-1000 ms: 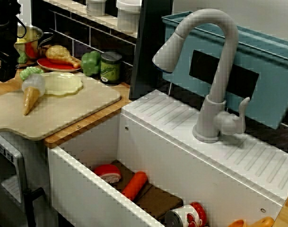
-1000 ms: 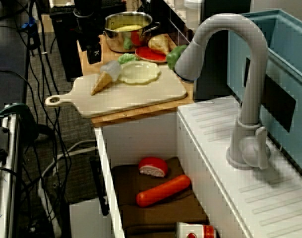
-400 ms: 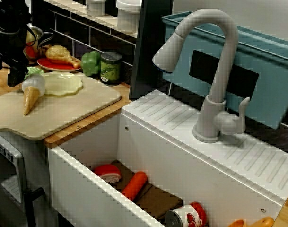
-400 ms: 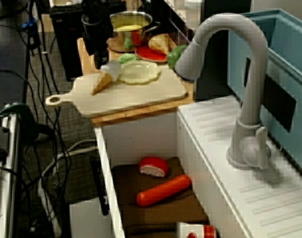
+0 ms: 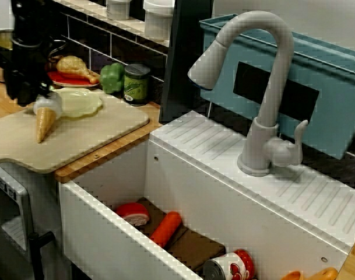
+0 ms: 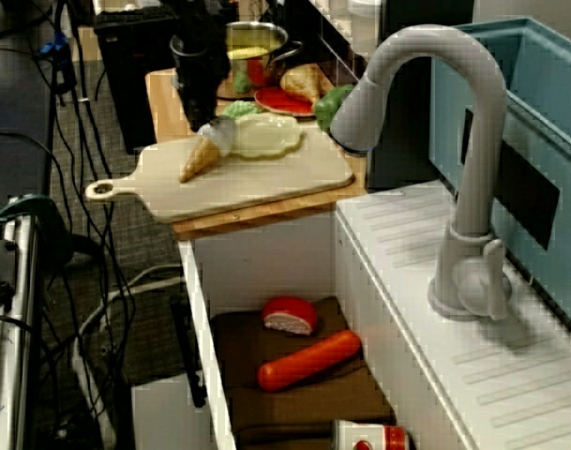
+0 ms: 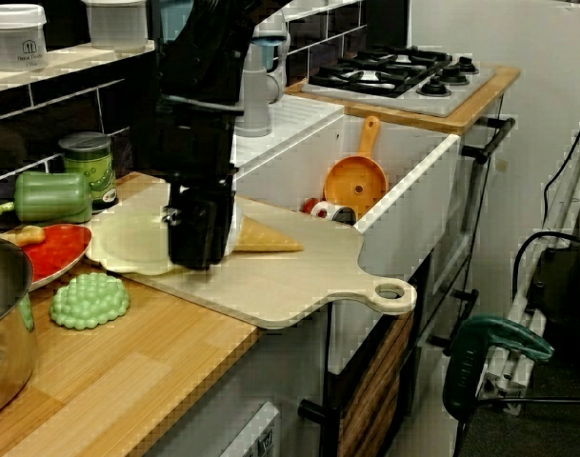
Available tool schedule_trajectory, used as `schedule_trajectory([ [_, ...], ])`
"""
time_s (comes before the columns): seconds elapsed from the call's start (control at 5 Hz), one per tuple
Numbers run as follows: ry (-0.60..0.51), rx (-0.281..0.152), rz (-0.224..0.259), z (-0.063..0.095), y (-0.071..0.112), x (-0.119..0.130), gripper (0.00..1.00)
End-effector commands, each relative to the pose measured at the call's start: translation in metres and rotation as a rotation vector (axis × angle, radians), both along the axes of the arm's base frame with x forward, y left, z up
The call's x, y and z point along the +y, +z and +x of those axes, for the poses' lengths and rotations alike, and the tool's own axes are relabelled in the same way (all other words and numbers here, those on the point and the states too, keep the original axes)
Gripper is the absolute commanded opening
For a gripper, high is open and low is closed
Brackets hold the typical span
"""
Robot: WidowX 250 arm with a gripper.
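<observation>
My black gripper [image 5: 32, 98] stands upright over the pale cutting board [image 5: 90, 134], its lower end against the white scoop end of a toy ice cream cone [image 5: 44, 122]. From the counter end, the gripper [image 7: 196, 255] hides the scoop and only the tan cone [image 7: 266, 238] sticks out to its right. In the high view along the sink the gripper [image 6: 202, 114] sits just above the cone [image 6: 199, 157]. How the jaws stand is hidden. A flat pale yellow disc [image 5: 81, 104] lies right beside the cone.
Behind the board are a green pepper [image 5: 112, 77], a green can [image 5: 136, 83], a red plate with a drumstick [image 5: 72, 67], a metal pot [image 6: 252, 42] and a bumpy green piece [image 7: 90, 300]. The sink [image 5: 107, 233] holds a sausage [image 5: 165, 228], a red-rinded piece [image 5: 133, 214] and a can [image 5: 229, 267]. The faucet [image 5: 259, 87] stands behind.
The gripper has moved right and down from the board's far-left corner onto the cone's scoop end. The cone has shifted slightly toward the yellow disc.
</observation>
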State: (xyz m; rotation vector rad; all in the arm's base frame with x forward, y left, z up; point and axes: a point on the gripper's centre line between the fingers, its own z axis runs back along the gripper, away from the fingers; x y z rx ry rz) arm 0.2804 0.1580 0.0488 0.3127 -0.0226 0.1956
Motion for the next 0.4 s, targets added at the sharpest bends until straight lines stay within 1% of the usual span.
schedule_trajectory([
  [0.0, 0.151, 0.001, -0.056, 0.039, 0.005, -0.059, 0.0],
  [0.2, 0.205, 0.029, -0.083, 0.048, 0.005, -0.088, 0.0],
])
